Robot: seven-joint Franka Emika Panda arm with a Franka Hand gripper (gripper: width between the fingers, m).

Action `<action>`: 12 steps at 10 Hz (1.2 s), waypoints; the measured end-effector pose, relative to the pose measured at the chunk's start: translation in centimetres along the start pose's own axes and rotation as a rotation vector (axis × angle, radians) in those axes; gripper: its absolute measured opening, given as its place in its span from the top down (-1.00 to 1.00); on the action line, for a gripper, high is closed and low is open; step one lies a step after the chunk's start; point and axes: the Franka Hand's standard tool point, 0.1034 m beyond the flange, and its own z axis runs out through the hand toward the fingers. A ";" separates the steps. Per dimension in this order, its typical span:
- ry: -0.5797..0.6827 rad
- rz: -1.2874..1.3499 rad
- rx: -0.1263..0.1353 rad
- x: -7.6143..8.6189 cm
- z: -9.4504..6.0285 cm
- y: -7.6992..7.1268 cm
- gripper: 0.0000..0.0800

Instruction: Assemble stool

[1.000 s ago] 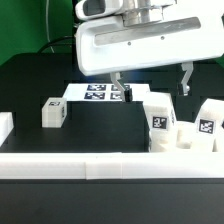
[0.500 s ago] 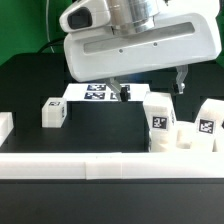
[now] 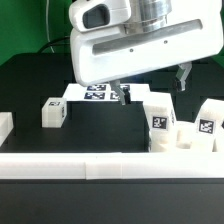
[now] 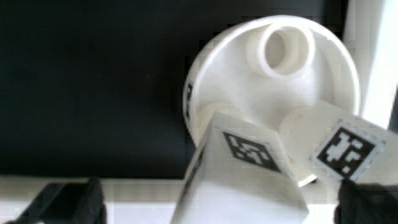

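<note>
Claw [image 3: 153, 91] above your worktop [image 3: 100, 130], fingers spread wide (nothing held), tagged leg [image 3: 158, 118] near it, marker board [image 3: 92, 92] near one fingertip

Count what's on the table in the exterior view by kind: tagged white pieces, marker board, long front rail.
Tagged white pieces: 3
Marker board: 1
Long front rail: 1
Total: 5
</note>
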 end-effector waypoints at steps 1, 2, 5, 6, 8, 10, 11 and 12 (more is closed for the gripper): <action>0.000 -0.043 0.000 0.0 0.0 0.1 -0.62; -0.001 -0.087 -0.001 -0.1 0.0 0.2 -0.62; -0.019 -0.340 -0.037 0.1 0.0 0.0 -0.62; -0.034 -0.466 -0.049 0.5 0.0 -0.3 -0.62; -0.048 -0.565 -0.054 1.0 0.5 -0.5 -0.62; -0.052 -0.696 -0.051 0.9 0.4 -0.2 -0.62; -0.054 -0.738 -0.051 0.9 0.4 -0.1 -0.62; -0.062 -0.823 -0.055 0.9 0.4 0.1 -0.62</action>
